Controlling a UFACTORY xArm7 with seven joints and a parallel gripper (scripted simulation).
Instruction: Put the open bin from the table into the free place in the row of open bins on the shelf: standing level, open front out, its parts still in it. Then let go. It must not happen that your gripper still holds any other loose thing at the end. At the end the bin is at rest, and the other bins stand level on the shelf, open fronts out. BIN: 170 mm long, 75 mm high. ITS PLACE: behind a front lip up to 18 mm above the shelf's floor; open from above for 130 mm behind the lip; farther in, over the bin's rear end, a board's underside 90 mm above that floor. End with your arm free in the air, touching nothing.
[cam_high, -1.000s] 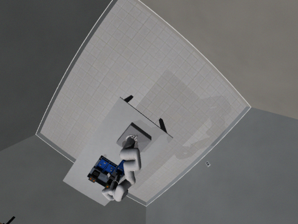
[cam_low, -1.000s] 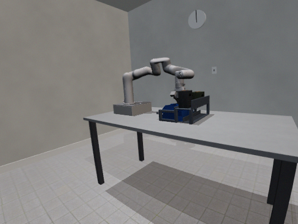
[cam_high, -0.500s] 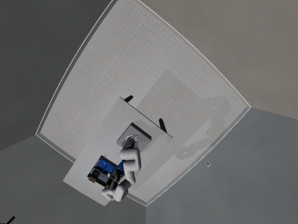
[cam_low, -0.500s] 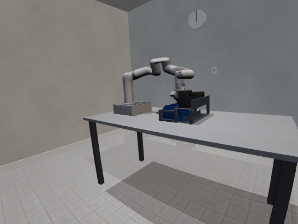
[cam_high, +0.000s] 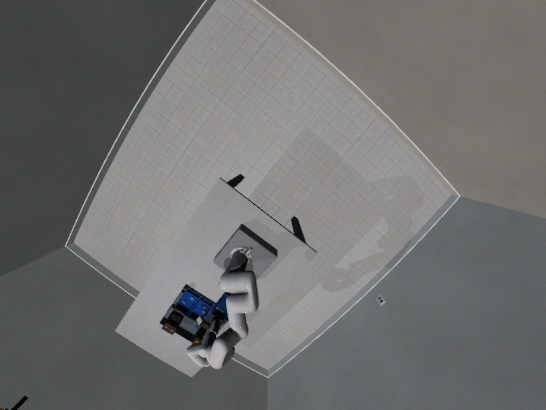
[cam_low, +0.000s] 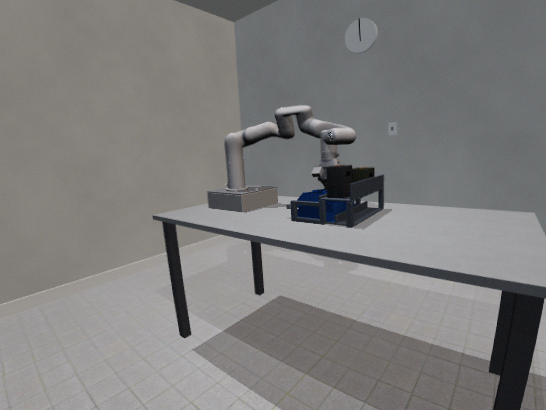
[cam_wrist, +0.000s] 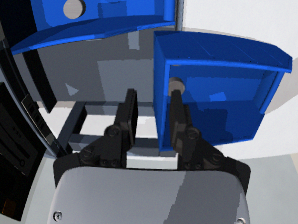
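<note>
In the wrist view a blue open bin (cam_wrist: 220, 96) stands on the white table (cam_wrist: 266, 3) to the right, with a grey round part (cam_wrist: 177, 87) inside near its left wall. My gripper (cam_wrist: 153, 101) is partly open. Its two dark fingers straddle that left wall, one inside the bin and one outside. Another blue bin (cam_wrist: 100, 3) with one grey round part sits in the dark shelf (cam_wrist: 69, 129) at the upper left. From above, the blue bins (cam_high: 195, 301) show in the shelf beside my arm. In the side view the gripper is hidden behind the shelf (cam_low: 367, 187).
The arm's grey base block (cam_low: 242, 198) (cam_high: 245, 247) stands on the table to the left of the shelf. A black block (cam_low: 342, 180) sits on top of the shelf. The table's edge (cam_low: 350, 259) runs in front.
</note>
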